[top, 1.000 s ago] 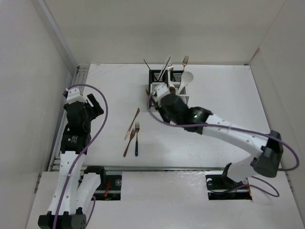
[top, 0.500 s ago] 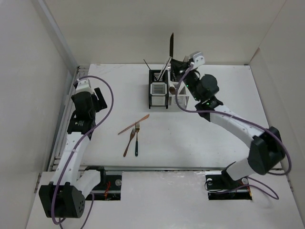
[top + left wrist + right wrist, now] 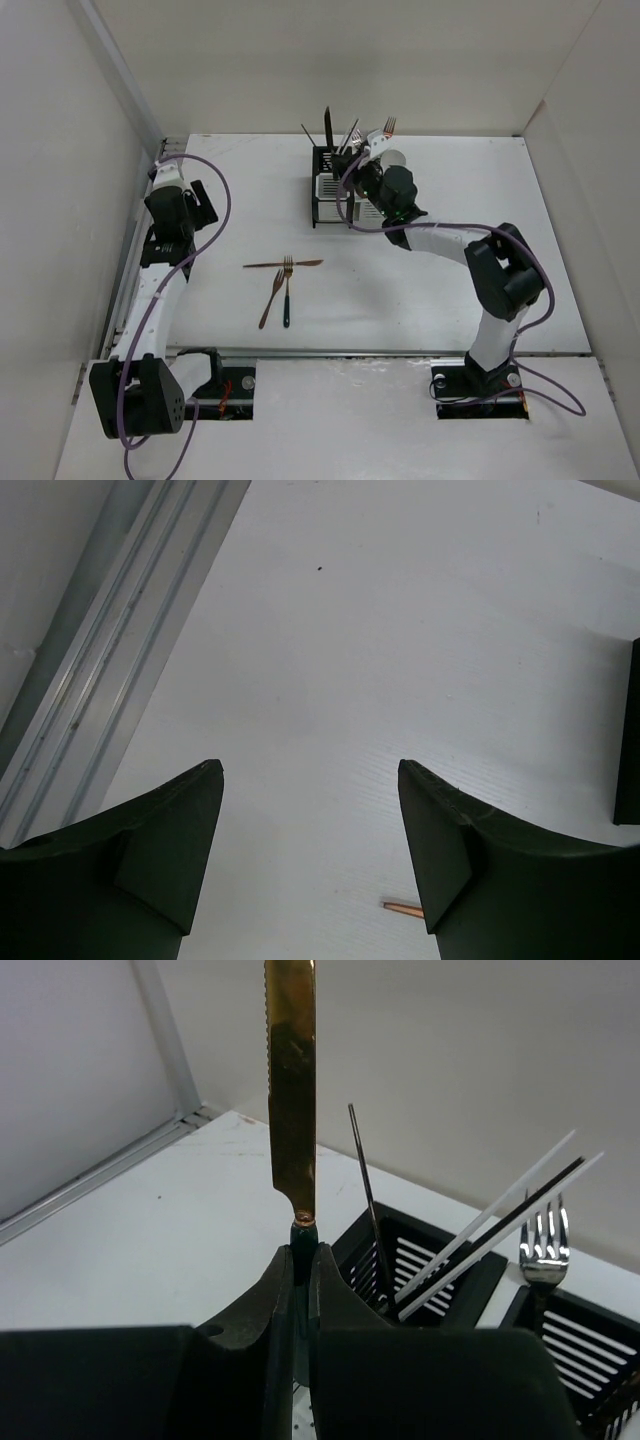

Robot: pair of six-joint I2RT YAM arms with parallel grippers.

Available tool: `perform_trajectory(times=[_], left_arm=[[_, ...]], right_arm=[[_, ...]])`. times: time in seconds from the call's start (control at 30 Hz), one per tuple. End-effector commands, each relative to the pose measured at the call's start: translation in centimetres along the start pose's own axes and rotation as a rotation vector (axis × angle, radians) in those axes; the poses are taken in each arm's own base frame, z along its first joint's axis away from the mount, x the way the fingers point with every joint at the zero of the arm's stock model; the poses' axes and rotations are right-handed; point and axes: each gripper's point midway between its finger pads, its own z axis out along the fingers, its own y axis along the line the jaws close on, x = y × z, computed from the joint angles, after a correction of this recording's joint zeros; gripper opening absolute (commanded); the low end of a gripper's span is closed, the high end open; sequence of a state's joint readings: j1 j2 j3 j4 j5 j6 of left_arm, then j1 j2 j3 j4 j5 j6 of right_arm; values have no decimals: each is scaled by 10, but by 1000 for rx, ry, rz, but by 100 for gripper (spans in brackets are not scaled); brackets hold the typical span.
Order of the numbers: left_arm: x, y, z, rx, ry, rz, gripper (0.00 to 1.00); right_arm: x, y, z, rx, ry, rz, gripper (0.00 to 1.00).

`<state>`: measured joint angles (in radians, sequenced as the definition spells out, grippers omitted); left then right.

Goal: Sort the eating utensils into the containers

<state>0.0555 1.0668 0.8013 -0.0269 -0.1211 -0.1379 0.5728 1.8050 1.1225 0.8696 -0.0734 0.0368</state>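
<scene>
My right gripper [image 3: 301, 1255] is shut on the dark handle of a knife, whose copper blade [image 3: 290, 1090] points straight up. In the top view the knife [image 3: 327, 124] stands over the back left corner of the containers [image 3: 322, 205], with my right gripper [image 3: 366, 170] over them. White chopsticks [image 3: 500, 1222], a black chopstick [image 3: 364, 1175] and a silver fork [image 3: 545, 1238] stand in the slotted compartments. On the table lie a copper piece [image 3: 283, 264], a copper fork [image 3: 271, 299] and a black-handled fork [image 3: 287, 293]. My left gripper [image 3: 310, 770] is open over bare table at the left [image 3: 185, 205].
An aluminium rail [image 3: 110, 660] runs along the table's left edge, close to my left arm. White walls enclose the table on the left, back and right. A copper tip [image 3: 402, 908] shows by my left gripper's right finger, and the containers' dark edge [image 3: 630, 740] at far right.
My right arm lifted the knife, swung it high, then brought it upright over the containers. The copper piece on the table turned to lie crosswise. My left gripper moved lower.
</scene>
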Motion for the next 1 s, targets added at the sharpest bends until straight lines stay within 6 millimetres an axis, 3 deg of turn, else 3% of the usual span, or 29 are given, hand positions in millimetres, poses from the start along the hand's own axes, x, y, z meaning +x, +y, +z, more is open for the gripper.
perform_trajectory(times=[0.0, 0.13, 0.23, 0.57, 0.7, 0.73, 0.77, 0.8, 0.83, 0.9, 0.93, 0.97], left_arm=[[-28, -8, -2, 43, -86, -15, 67], [-28, -8, -2, 43, -86, -15, 67], [-28, -8, -2, 43, -86, -15, 67], [-19, -7, 1, 38, -59, -20, 67], [-19, -7, 1, 38, -59, -20, 67], [-19, -7, 1, 38, -59, -20, 67], [-19, -7, 1, 38, -59, -20, 67], [-19, -7, 1, 38, -59, -8, 67], [-19, -8, 1, 47, -58, 1, 67], [-13, -12, 1, 76, -44, 32, 67], [-18, -14, -1, 100, -62, 89, 67], [-10, -26, -2, 186, -43, 142, 65]], right_arm=[[-10, 15, 9, -46, -70, 43, 0], [11, 35, 10, -85, -26, 67, 0], [27, 39, 6, -81, 7, 83, 0], [64, 22, 0, 17, 83, 93, 0], [68, 18, -2, 36, 90, 92, 0], [73, 18, -3, 38, 111, 92, 4], [72, 22, -1, 19, 118, 94, 14], [71, 23, 0, 10, 122, 94, 28], [74, 25, -1, 2, 136, 95, 50], [72, 27, -3, -7, 137, 96, 59], [54, 27, -2, -11, 98, 95, 63], [52, 28, -5, -12, 89, 94, 64]])
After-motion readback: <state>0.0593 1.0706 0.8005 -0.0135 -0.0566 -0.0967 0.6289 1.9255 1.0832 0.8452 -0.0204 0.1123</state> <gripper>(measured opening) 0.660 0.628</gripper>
